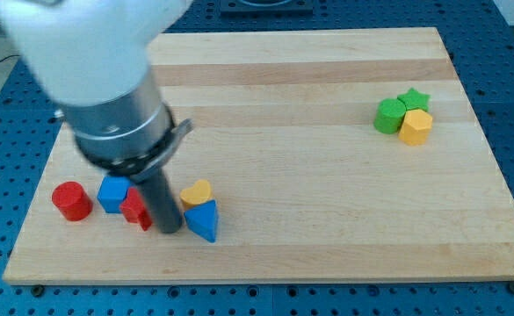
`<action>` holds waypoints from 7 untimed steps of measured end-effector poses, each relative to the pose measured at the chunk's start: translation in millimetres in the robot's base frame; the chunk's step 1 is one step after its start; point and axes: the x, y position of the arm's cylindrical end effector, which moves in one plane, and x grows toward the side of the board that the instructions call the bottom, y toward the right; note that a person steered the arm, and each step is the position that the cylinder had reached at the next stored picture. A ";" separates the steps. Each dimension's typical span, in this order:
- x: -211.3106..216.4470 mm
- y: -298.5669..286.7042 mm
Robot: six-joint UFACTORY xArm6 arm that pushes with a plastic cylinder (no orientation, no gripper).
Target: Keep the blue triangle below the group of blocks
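Note:
The blue triangle [204, 219] lies near the board's bottom left, just below a yellow block [196, 192]. My tip [169, 230] rests on the board right beside the triangle's left edge, between it and a red block [135, 210]. A blue block [112, 193] sits left of the red one, partly behind it. A red cylinder [70, 201] stands further left.
At the right, a green cylinder-like block [387, 116], a green star [413, 98] and a yellow block [416, 127] sit bunched together. The wooden board [327, 219] ends close below the triangle. The arm's white body hides the board's upper left.

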 end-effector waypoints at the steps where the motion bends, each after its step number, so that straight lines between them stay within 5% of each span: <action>1: -5.5 67.9; 2: -5.5 132.2; 5: 34.5 65.0; 7: 31.4 177.9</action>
